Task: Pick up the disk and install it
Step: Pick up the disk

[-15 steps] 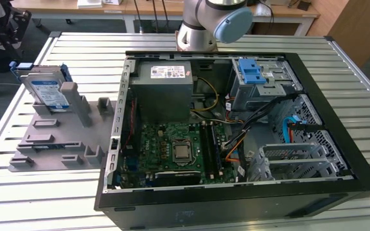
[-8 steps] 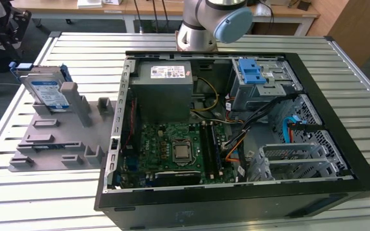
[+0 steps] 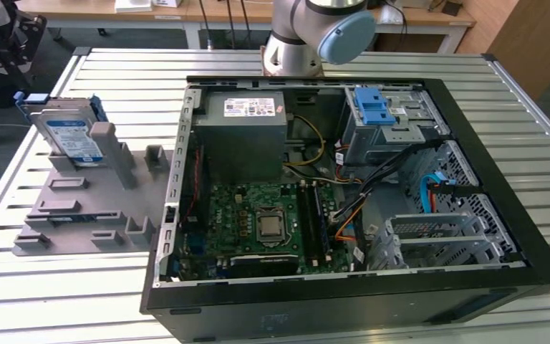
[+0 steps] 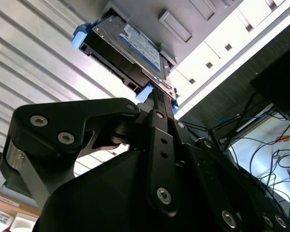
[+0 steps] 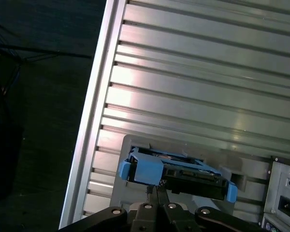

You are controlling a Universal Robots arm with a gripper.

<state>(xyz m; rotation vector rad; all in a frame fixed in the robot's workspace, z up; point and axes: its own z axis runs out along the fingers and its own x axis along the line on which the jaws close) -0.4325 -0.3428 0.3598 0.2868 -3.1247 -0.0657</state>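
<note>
One disk (image 5: pixel 183 174) stands on edge in grey fixture (image 5: pixel 208 153), directly ahead of gripper (image 5: pixel 155 189); fingers pressed together, empty, tips near its blue frame.

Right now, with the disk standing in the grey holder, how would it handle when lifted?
The disk looks rigid: metal body, blue plastic frame. Standing on edge in the grey holder, it could tip if pushed sideways. Its smooth faces may be slippery.

Slatted alu table (image 3: pixel 65 301), grey holder tray (image 3: pixel 74 208), open PC case (image 3: pixel 332 312) alongside
</note>
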